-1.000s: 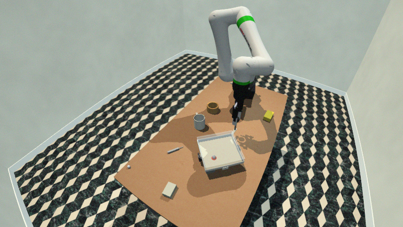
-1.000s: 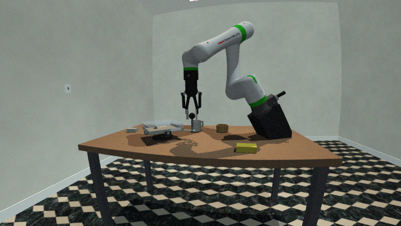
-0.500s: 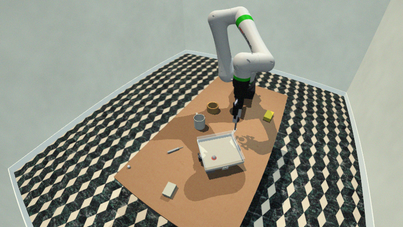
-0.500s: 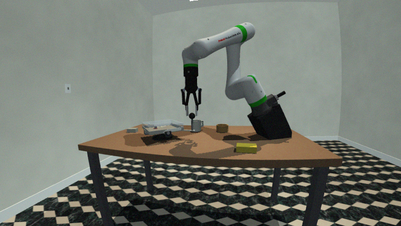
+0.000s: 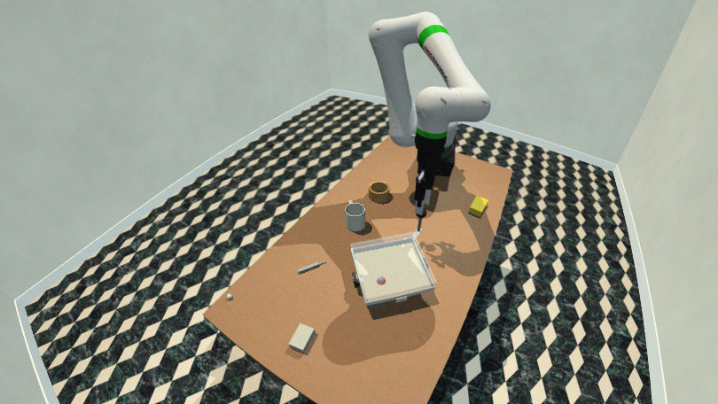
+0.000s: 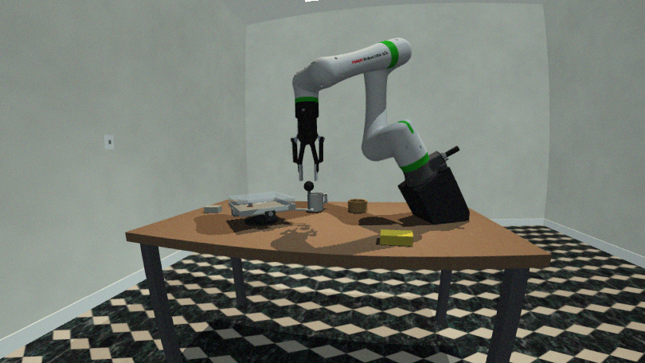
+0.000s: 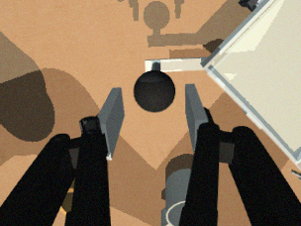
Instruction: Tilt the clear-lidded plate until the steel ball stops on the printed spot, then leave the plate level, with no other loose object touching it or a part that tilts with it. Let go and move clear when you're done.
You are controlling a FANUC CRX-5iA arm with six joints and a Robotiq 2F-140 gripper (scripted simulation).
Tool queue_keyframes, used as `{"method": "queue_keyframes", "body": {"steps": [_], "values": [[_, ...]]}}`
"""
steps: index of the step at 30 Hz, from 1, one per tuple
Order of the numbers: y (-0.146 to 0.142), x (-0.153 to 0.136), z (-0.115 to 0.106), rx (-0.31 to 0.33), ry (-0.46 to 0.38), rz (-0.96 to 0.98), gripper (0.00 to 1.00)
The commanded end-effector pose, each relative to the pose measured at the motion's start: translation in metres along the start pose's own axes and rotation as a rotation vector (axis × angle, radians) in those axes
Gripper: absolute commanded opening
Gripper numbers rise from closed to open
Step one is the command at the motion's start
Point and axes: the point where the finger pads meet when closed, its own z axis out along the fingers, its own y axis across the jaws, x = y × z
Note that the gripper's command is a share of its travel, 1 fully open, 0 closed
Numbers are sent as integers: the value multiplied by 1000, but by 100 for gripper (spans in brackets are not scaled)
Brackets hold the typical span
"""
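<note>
The clear-lidded plate (image 5: 396, 299) (image 6: 239, 208) (image 7: 264, 61) sits on its pivot base near the table's middle and looks about level. The steel ball (image 5: 381, 278) rests on the red printed spot (image 5: 380, 283) near the plate's front left corner. A thin handle with a black knob (image 6: 308, 185) (image 7: 153, 91) stands up from the plate's far corner. My gripper (image 5: 419, 210) (image 6: 307, 177) (image 7: 153, 100) is open and points straight down. Its fingertips hang just above the knob and do not touch it.
A grey mug (image 5: 355, 213) (image 6: 316, 201) (image 7: 174, 194) and a brown ring cup (image 5: 379, 193) (image 6: 357, 205) stand behind the plate. A yellow block (image 5: 478, 205) (image 6: 396, 237) lies at the right. A grey block (image 5: 301, 337) (image 6: 212, 208), a small rod (image 5: 311, 267) and a loose small ball (image 5: 230, 296) lie at the left.
</note>
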Motion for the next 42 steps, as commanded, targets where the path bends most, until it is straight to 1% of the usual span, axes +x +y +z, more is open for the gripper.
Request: {"method": "queue_keyframes", "body": {"steps": [1, 16, 17, 42], "values": [[0, 0, -2, 0, 0, 0, 42], [0, 0, -6, 0, 0, 0, 42], [0, 0, -6, 0, 0, 0, 100], [0, 0, -6, 0, 0, 0, 100]]}}
